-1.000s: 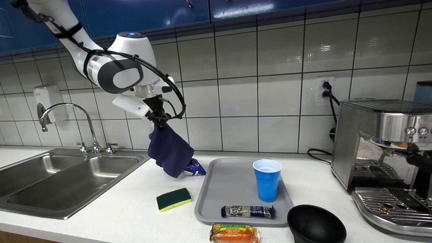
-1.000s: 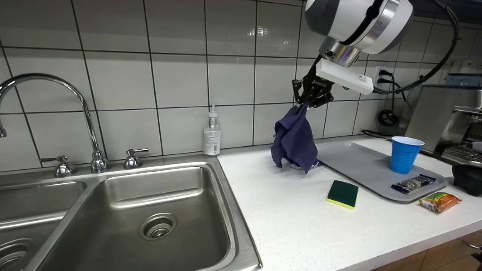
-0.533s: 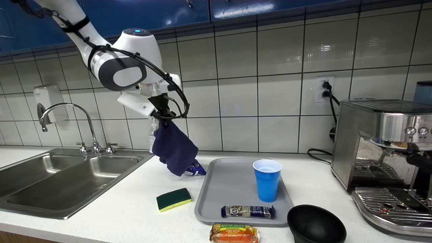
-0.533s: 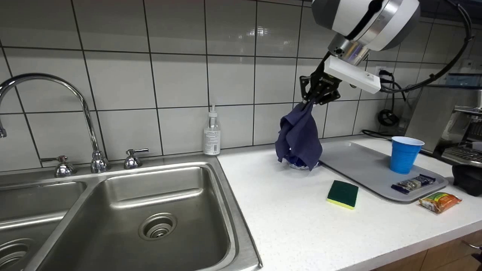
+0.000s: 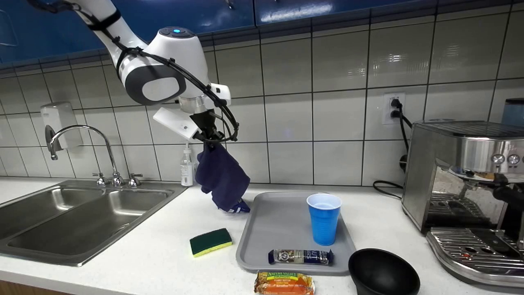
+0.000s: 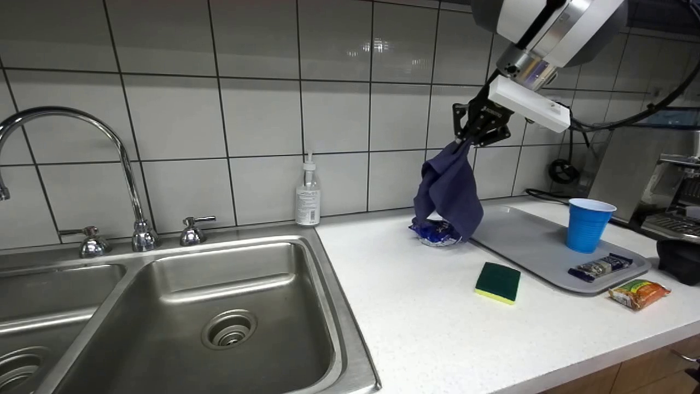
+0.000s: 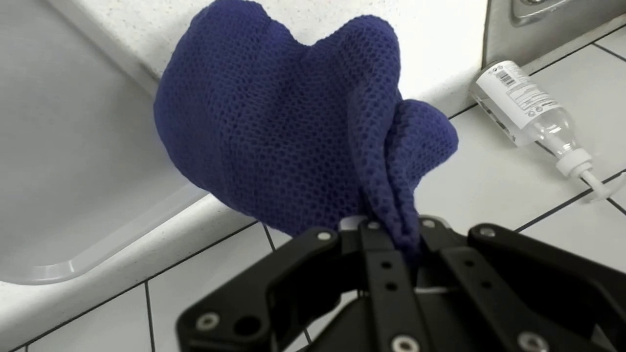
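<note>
White counter (image 6: 394, 295), tiled wall (image 6: 262, 115) — gripper (image 7: 398, 232) pinching navy cloth (image 7: 293, 132), hanging near gray tray (image 5: 274, 225), green sponge (image 6: 498, 280).

Tiled wall (image 5: 288, 119) — blue cabinets (image 5: 213, 14) above

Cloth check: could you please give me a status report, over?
Hand gripping cloth. Cloth hanging down over counter. Possibly in the way: blue packet, partly hidden by it; contact unclear.

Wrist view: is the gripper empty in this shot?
No, the gripper is closed on a bunched fold of the purple-blue textured cloth.
</note>
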